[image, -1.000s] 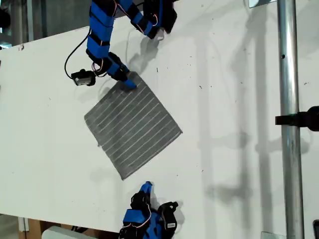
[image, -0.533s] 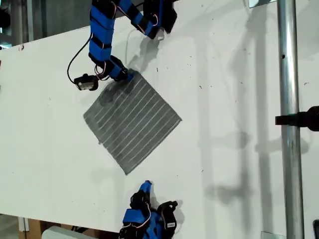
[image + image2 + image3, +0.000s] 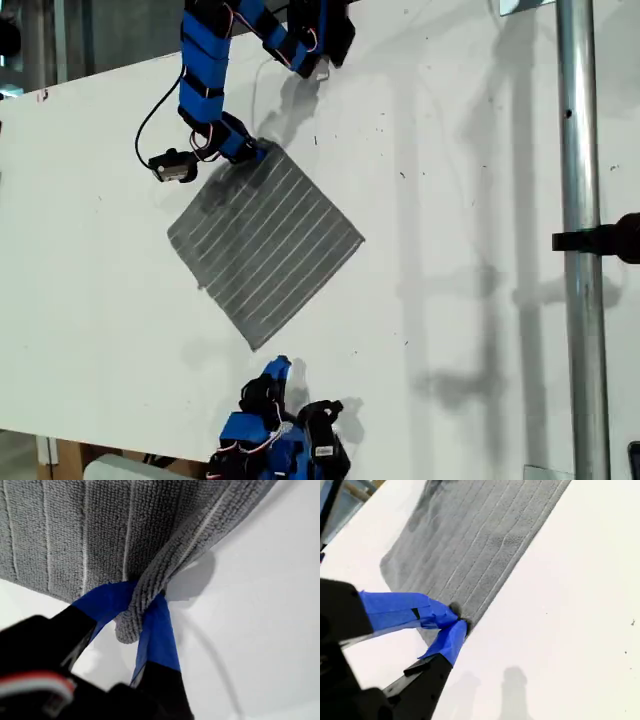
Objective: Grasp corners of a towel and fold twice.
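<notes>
The towel [image 3: 265,249] was laid flat on the white bench [image 3: 460,250] as a diamond, stripes running toward the exterior view's upper right. Its far corner [image 3: 131,622] was pinched in my first pincer [image 3: 142,615]. My second pincer [image 3: 454,622] was pressed together, tips meeting above the bench, beside the near corner [image 3: 251,343].

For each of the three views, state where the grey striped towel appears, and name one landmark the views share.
Exterior view: the towel lies as a diamond on the white table, centre-left.
First wrist view: its bunched corner sits pinched in my first gripper.
Second wrist view: it stretches away beyond my second gripper.
Shared landmark: the towel's thin white stripes.
</notes>
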`<act>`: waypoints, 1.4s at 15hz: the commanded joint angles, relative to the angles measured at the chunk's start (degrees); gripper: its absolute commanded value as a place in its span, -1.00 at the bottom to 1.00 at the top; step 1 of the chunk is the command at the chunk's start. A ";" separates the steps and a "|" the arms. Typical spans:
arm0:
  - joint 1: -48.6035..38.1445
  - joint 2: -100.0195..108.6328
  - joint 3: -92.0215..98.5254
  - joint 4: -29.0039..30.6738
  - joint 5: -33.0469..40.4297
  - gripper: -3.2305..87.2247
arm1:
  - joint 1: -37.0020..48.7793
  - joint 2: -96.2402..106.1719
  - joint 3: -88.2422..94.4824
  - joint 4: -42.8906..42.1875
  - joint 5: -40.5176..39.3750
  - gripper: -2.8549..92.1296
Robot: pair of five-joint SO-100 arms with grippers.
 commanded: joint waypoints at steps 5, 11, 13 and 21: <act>5.54 -67.59 -80.86 27.77 3.52 -0.95 | -0.09 2.37 0.26 -1.76 -0.70 -0.94; 10.90 -76.82 -88.07 5.10 12.66 -0.93 | 0.35 4.48 2.37 -2.99 -0.79 -0.94; 12.30 -82.18 -88.24 -1.93 13.97 -0.91 | 0.35 4.92 2.81 -3.16 -0.79 -0.94; 15.64 -106.00 -91.85 -26.28 14.24 -0.95 | 0.09 5.89 3.60 -3.60 -0.88 -0.94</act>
